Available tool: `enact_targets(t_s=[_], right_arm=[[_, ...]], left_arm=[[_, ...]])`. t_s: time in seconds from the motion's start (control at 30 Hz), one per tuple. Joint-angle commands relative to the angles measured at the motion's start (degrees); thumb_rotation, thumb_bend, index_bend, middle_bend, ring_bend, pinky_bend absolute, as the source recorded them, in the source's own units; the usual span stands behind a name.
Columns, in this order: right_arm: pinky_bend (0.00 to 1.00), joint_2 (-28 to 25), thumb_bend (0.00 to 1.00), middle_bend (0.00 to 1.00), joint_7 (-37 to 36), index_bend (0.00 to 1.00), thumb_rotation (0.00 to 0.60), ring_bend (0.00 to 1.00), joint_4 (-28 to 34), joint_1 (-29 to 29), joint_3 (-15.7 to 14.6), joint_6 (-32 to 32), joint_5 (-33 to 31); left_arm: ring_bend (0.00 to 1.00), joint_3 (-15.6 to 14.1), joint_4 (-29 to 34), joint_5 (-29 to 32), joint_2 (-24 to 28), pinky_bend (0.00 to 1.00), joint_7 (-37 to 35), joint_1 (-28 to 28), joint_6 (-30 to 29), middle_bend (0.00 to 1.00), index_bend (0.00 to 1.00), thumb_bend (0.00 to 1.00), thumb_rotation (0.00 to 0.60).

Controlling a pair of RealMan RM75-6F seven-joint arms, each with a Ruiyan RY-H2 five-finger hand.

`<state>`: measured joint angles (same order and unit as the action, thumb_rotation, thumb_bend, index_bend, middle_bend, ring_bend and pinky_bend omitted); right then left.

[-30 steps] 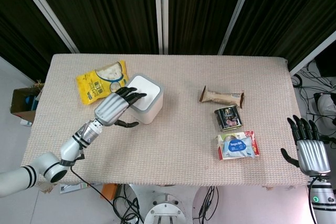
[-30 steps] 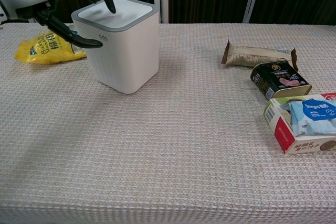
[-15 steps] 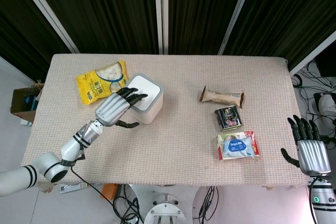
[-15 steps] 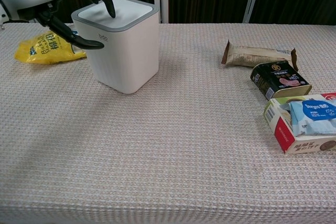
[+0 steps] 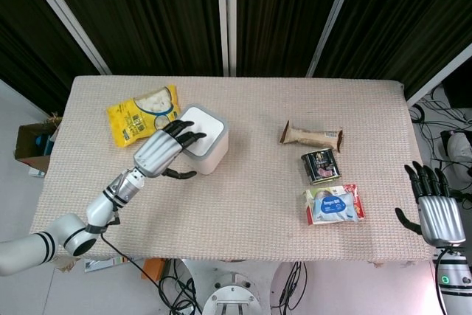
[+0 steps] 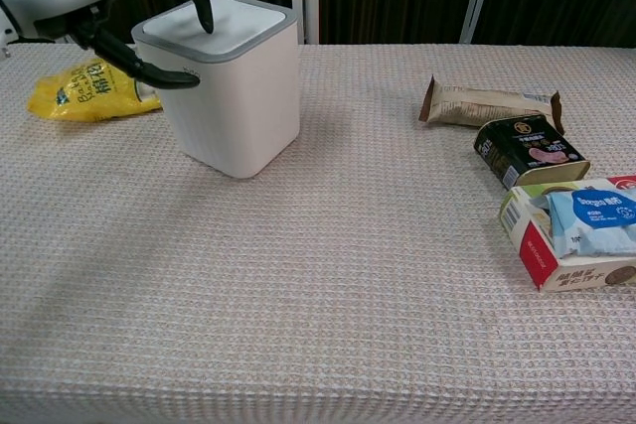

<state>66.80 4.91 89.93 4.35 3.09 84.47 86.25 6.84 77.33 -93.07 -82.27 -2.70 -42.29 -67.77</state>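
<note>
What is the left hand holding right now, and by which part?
The left hand grips the white box at its top near corner: fingers over the grey rim, thumb against the side. The right hand holds nothing.

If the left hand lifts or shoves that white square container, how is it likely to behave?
The white container looks rigid and smooth-walled, so it may be slippery for the left hand, whose fingers lie over its top edge. Its broad flat base suggests it would slide on the woven table cover rather than tip. It is probably light.
</note>
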Motion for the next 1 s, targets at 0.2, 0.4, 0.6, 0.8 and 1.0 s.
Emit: enact_targets(t_s=[0.2, 0.4, 0.6, 0.8, 1.0], right_arm=[[0.0, 0.18, 0.19, 0.0, -0.57, 0.0, 0.6, 0.0, -0.34, -0.17, 0.07, 0.54, 0.21], [0.0, 0.41, 0.19, 0.0, -1.29, 0.0, 0.6, 0.0, -0.95, -0.43, -0.01, 1.12, 0.55], [0.0, 0.88, 0.19, 0.0, -1.22, 0.0, 0.6, 0.0, -1.84, -0.39, -0.24, 0.61, 0.42], [0.0, 1.47, 0.19, 0.0, 0.41, 0.0, 0.6, 0.0, -1.65, -0.06, -0.78, -0.26, 0.83], [0.0, 1.45, 0.19, 0.0, 0.94, 0.0, 0.6, 0.0, -1.19, -0.06, -0.89, -0.41, 0.8]], left_arm=[[0.13, 1.41, 5.25, 1.22, 4.85, 0.21, 6.08, 4.73, -7.77, 0.21, 0.18, 0.16, 0.335], [0.13, -3.96, 11.12, 4.63, 11.06, 0.21, 14.84, 15.16, -13.67, 0.21, 0.17, 0.16, 0.344], [0.13, -10.86, 12.03, 6.43, 13.14, 0.21, 12.97, 25.15, -17.81, 0.21, 0.17, 0.16, 0.325], [0.13, -12.05, 10.18, 6.67, 12.76, 0.21, 8.95, 29.92, -20.64, 0.21, 0.17, 0.16, 0.283], [0.13, -11.12, 7.22, 3.87, 10.95, 0.21, 7.9, 31.22, -23.09, 0.2, 0.17, 0.16, 0.25]])
